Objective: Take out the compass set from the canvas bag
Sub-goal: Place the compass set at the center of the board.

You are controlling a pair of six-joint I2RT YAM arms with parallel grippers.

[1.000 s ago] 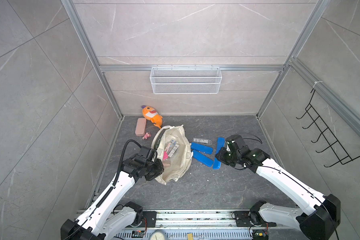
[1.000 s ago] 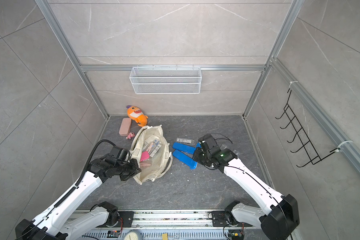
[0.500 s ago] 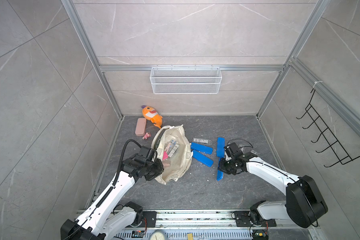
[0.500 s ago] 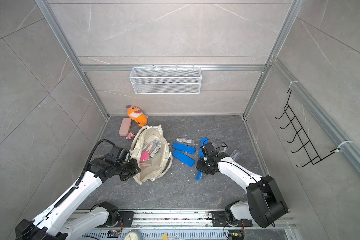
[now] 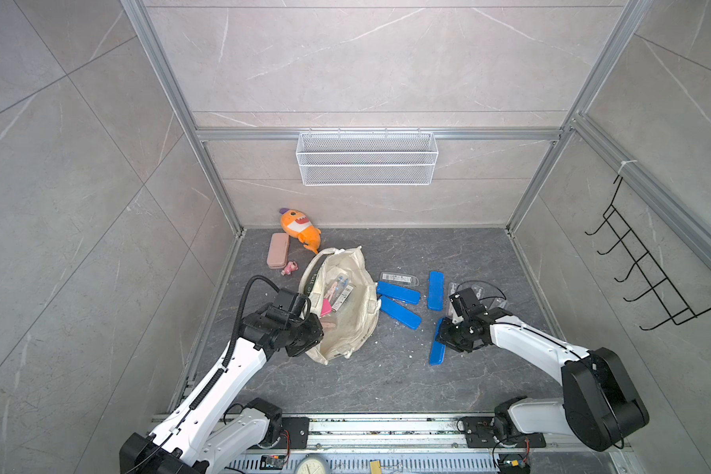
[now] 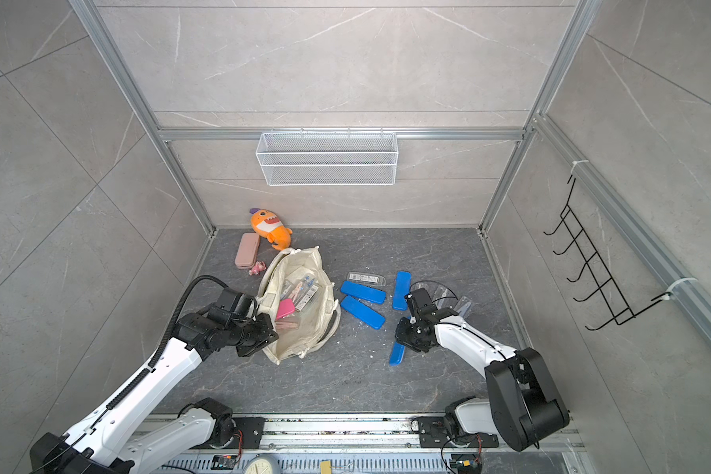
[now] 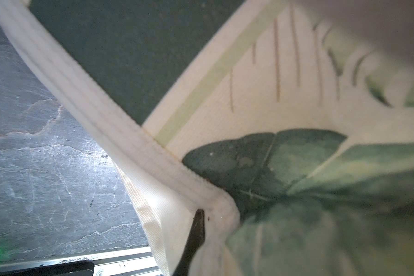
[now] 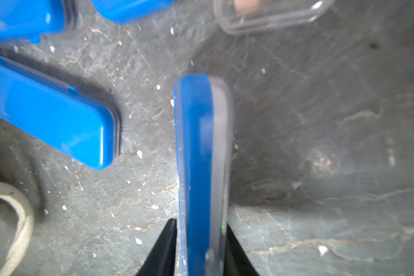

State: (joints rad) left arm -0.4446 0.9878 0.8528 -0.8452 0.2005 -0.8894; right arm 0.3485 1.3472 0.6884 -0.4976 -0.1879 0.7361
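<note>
The cream canvas bag lies open on the dark floor in both top views, with clear packs and a pink item inside. My left gripper is shut on the bag's near rim; only one finger shows against the hem. A blue compass set case stands on edge between the jaws of my right gripper, well right of the bag. The jaws are slightly open, with a sliver of gap at one finger. In a top view the case pokes out below the gripper.
Three more blue cases and a clear case lie between bag and right arm. An orange plush, pink case and small pink figure sit far left. A wire basket hangs on the back wall.
My right arm has pulled back toward the front and set the blue case lower on the floor. Its jaws have widened a little. The left arm has not moved.
</note>
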